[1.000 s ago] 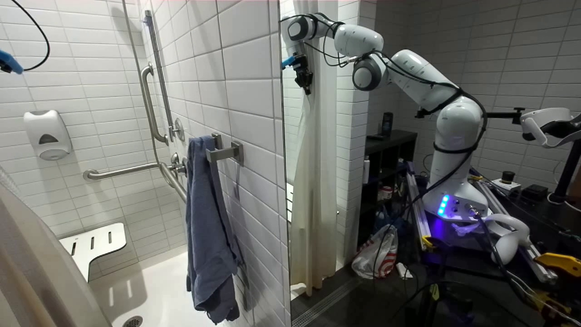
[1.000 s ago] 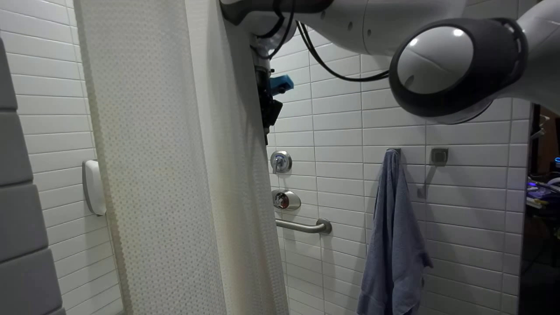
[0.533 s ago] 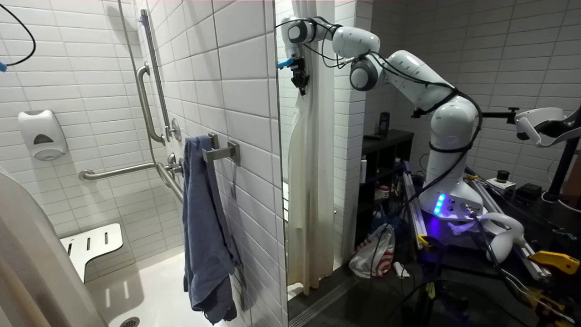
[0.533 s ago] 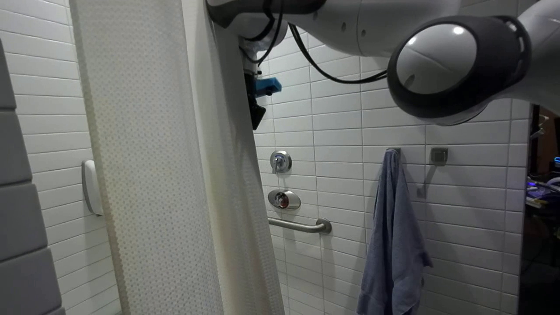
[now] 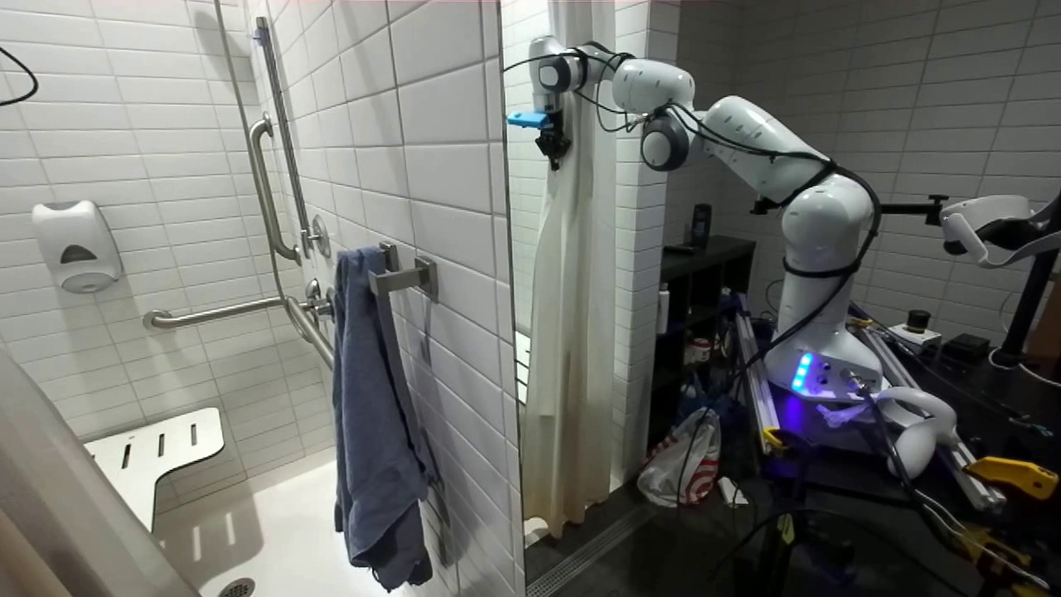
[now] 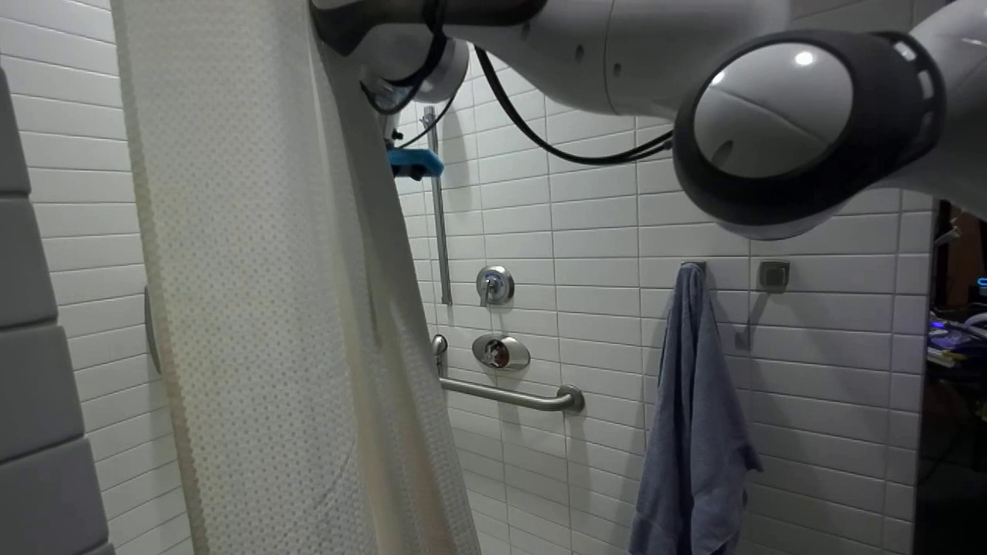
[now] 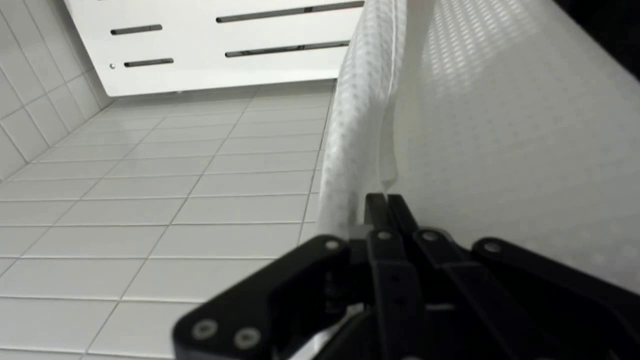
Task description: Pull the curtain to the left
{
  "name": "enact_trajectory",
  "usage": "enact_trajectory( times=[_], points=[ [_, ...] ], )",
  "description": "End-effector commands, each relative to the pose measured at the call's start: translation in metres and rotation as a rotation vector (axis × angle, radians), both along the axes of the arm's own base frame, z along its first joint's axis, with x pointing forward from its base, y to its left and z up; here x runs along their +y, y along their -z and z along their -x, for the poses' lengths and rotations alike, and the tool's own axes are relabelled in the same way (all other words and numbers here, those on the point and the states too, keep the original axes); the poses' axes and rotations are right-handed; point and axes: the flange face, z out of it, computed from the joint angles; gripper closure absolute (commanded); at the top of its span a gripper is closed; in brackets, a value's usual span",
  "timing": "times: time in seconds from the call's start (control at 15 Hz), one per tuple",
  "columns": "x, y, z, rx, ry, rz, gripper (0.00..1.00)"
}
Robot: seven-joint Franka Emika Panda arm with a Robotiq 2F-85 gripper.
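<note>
Curtain (image 7: 500,155) — long axis near-vertical, cloth mostly right of end effector (image 7: 387,200) in wrist view — jaws clenched on fold.

In an exterior view, the curtain (image 6: 239,270) is hanging near left, the towel (image 6: 694,432) is hanging right of it on the far wall (image 6: 837,408), and a grab bar (image 6: 509,395) is running between them.

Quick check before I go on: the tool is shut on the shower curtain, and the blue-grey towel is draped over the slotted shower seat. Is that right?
Not quite: the blue-grey towel isn't on the slotted shower seat; it hangs from a hook on the tiled wall, as both exterior views show. The tool is shut on the shower curtain.
</note>
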Motion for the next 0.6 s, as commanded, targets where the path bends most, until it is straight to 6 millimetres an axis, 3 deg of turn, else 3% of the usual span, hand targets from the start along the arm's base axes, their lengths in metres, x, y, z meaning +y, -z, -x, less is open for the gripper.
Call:
enact_trajectory(
  times=[0.0,0.53],
  points=[
    [0.032,0.042,-0.004,0.048,0.006,-0.071,0.99],
    [0.063,0.058,0.018,0.160,-0.085,-0.154,0.99]
  ],
)
